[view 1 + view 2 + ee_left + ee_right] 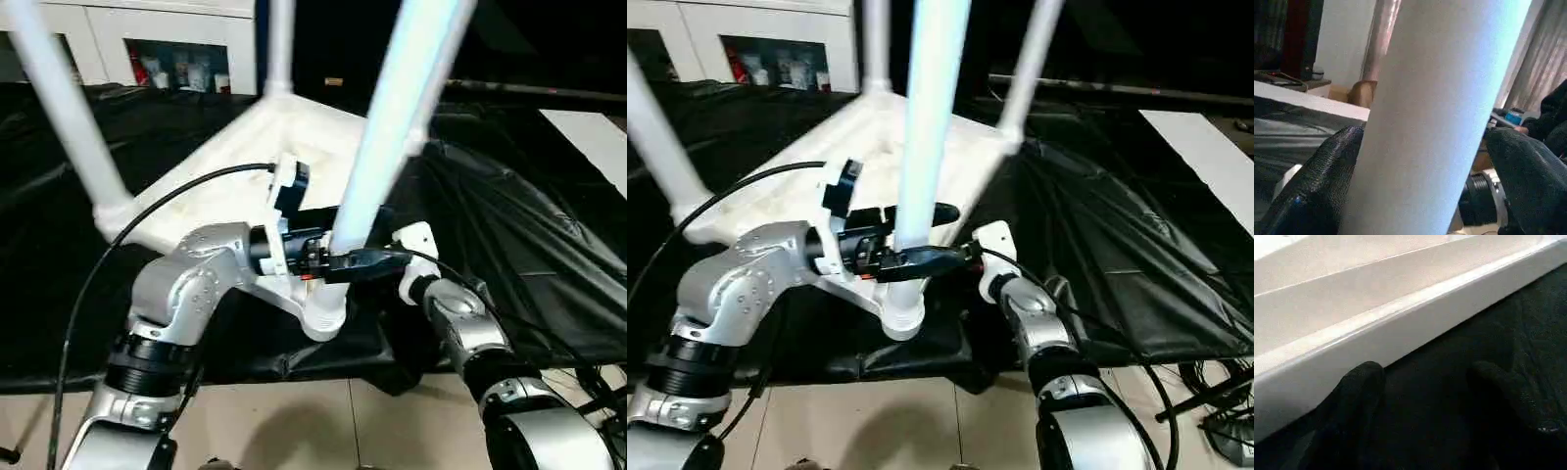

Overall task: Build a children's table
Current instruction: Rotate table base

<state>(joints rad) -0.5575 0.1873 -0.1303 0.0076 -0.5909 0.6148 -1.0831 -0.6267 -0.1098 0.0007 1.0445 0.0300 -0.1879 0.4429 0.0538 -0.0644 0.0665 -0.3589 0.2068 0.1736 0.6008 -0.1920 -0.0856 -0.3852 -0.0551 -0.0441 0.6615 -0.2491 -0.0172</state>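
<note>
The children's table lies upside down on black cloth, its white ribbed underside facing up. Several white legs stand up from its corner sockets. The nearest leg rises from the socket at the near corner. My left gripper is open and straddles this leg low down. In the left wrist view the leg stands between the black fingers, with a gap on one side. My right gripper is open, holds nothing, and hovers over the cloth beside the table's rim.
Black cloth covers the work surface and hangs in folds on the right. A white cabinet stands at the back left and a white panel at the far right. Tiled floor lies in front, with cables at the lower right.
</note>
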